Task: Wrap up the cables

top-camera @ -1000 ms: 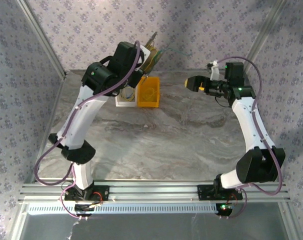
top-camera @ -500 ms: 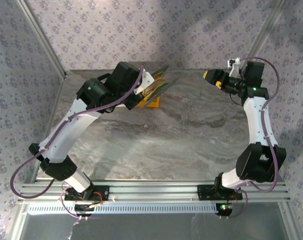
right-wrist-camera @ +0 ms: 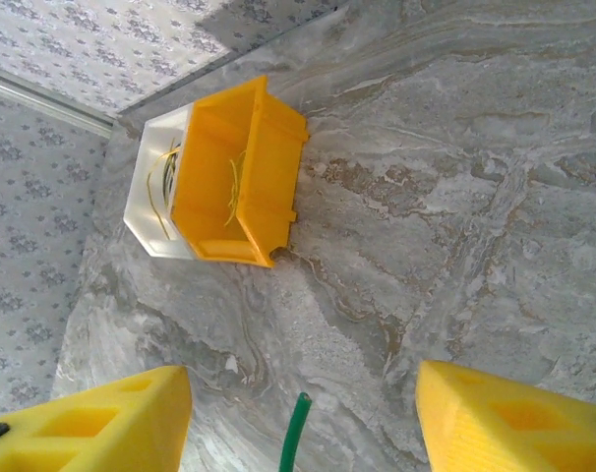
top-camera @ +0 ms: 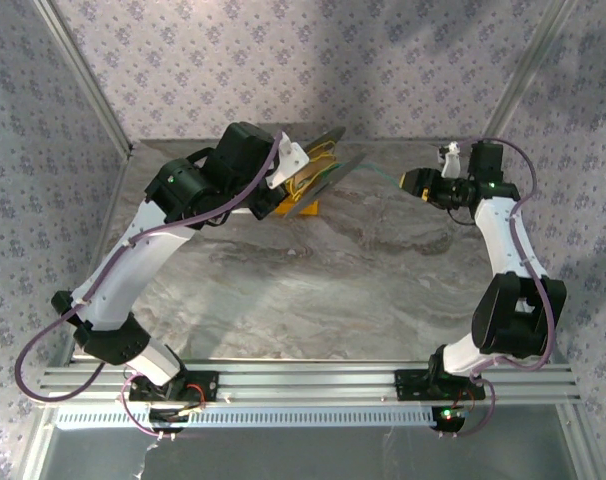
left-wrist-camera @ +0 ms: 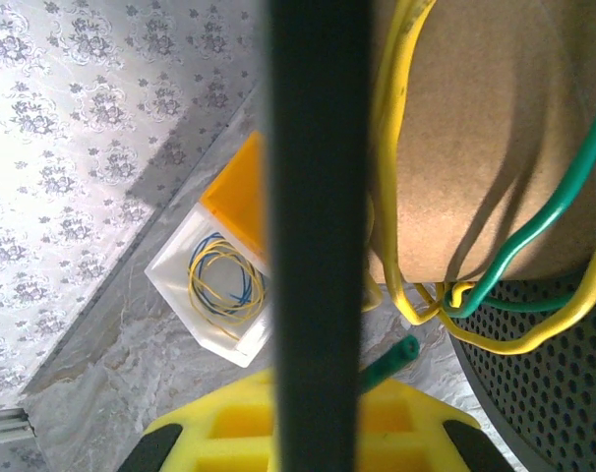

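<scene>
My left gripper (left-wrist-camera: pixel 313 438) is shut on the dark flange of a spool (left-wrist-camera: pixel 313 197), seen edge-on in the left wrist view; from above the spool (top-camera: pixel 321 165) hangs tilted over the back of the table. A yellow cable (left-wrist-camera: pixel 389 147) and a green cable (left-wrist-camera: pixel 539 221) loop round its brown core (left-wrist-camera: pixel 475 118). A loose green end (left-wrist-camera: pixel 401 352) pokes out by the yellow fingers. My right gripper (right-wrist-camera: pixel 303 418) is open, and a green cable tip (right-wrist-camera: pixel 298 433) stands between its yellow fingers (right-wrist-camera: pixel 101 423) without touching them. From above, the right gripper (top-camera: pixel 411 180) hovers right of the spool.
A yellow bin (right-wrist-camera: pixel 239 177) and a white bin (right-wrist-camera: pixel 150 192) stand side by side at the back of the marble table (right-wrist-camera: pixel 455 197). The white bin (left-wrist-camera: pixel 214 295) holds thin yellow and blue wire loops. Patterned walls and metal frame posts close in the table.
The right gripper has dropped lower and shifted slightly toward the front of the table, its jaws narrowing. The left arm has swung a little toward the front with the spool still held.
</scene>
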{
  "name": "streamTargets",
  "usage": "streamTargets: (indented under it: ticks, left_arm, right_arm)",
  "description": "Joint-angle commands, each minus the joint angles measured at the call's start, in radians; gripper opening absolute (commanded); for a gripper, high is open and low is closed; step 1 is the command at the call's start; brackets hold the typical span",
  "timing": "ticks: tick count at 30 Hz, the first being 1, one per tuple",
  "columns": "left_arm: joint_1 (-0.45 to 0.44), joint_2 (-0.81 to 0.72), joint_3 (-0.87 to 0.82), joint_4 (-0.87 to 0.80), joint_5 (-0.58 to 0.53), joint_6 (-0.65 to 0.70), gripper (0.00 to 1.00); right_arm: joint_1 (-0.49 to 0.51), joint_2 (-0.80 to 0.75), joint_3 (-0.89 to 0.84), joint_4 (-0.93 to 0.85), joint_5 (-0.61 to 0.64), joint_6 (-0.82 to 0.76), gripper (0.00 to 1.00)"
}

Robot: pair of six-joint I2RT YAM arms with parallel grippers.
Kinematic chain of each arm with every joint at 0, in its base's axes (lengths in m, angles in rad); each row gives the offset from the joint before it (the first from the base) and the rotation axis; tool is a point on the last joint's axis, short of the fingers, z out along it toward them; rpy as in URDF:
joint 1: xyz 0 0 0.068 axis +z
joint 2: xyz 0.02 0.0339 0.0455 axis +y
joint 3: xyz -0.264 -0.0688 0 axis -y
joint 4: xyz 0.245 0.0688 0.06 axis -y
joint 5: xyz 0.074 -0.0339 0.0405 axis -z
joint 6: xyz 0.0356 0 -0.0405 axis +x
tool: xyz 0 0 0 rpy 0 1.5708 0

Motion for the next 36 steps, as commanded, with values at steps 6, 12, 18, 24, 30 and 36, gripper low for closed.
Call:
streamTargets:
  ticks: [6,12,18,24,30,36]
  left_arm:
    - [-0.006,-0.047,0.023,0.096,0.035,0.001,0.0]
    - [-0.011,-0.047,0.022,0.091,0.05,0.006,0.0]
    - [-0.014,-0.046,0.015,0.082,0.054,0.01,0.0]
    - [-0.014,-0.036,-0.008,0.071,0.055,0.016,0.0]
    - [-0.015,-0.037,-0.109,0.068,0.057,0.008,0.0]
    - [-0.066,0.018,-0.199,0.069,0.041,-0.006,0.0]
  right_arm:
    - [-0.004,0.019,0.002,0.02,-0.001,-0.003,0.52]
    - [-0.005,0.038,0.012,0.033,-0.003,0.009,0.38]
    - [-0.005,0.037,0.017,0.036,0.023,0.011,0.13]
    - [-0.02,0.014,0.034,0.05,0.089,0.029,0.0]
    - [-0.032,-0.032,0.086,0.151,0.214,0.1,0.0]
    - [-0.009,-0.084,0.16,0.342,0.335,0.182,0.0]
